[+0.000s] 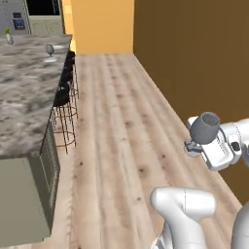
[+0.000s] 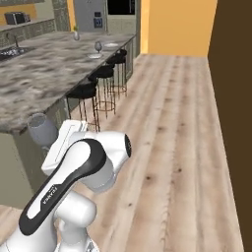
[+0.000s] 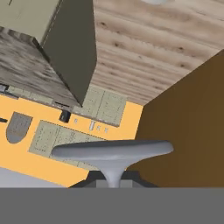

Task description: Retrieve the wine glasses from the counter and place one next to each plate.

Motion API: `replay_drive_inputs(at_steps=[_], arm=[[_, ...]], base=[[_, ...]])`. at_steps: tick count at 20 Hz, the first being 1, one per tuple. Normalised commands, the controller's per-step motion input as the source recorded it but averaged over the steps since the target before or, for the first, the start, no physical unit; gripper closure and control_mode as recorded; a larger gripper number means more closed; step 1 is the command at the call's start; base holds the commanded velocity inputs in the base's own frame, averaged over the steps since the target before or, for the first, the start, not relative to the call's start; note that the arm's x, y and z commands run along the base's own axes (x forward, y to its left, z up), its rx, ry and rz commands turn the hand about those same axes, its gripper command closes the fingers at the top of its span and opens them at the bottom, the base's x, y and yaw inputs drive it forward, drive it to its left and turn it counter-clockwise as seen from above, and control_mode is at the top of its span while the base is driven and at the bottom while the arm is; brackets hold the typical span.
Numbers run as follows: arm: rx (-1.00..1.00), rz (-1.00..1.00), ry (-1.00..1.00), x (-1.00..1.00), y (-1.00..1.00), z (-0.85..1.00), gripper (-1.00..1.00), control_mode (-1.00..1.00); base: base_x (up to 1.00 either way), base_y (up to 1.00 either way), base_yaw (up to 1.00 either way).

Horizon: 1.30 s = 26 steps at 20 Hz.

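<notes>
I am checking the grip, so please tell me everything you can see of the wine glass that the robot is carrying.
The carried wine glass is translucent grey-blue, with a rounded bowl, a short stem and a round flat base. In the hand view its base spreads wide just above the fingertips, and the stem runs down between them. The gripper is shut on the stem. The glass is in the air over the wooden floor, beside the stone-topped island, touching nothing else. Its bowl looks empty.

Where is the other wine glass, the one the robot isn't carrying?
The second wine glass stands far off on the stone-topped island, beside a white plate, above the black stools.
</notes>
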Motion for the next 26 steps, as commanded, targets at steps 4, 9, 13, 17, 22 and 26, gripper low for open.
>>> replay_drive_inputs(at_steps=[4,9,13,17,22,26], arm=[[0.00,0.00,0.00,0.00,0.00,0.00,1.00,1.00],[0.00,0.00,0.00,0.00,0.00,0.00,1.00,1.00],[0.00,0.00,0.00,0.00,0.00,0.00,1.00,1.00],[0.00,0.00,0.00,0.00,0.00,0.00,1.00,1.00],[0.00,0.00,0.00,0.00,0.00,0.00,1.00,1.00],[0.00,0.00,0.00,0.00,0.00,0.00,1.00,1.00]], base=[[1.00,-0.92,0.24],[1.00,-0.81,0.26],[1.00,-0.71,0.24],[1.00,-0.64,0.20],[1.00,-0.69,0.20],[1.00,-0.69,0.20]])
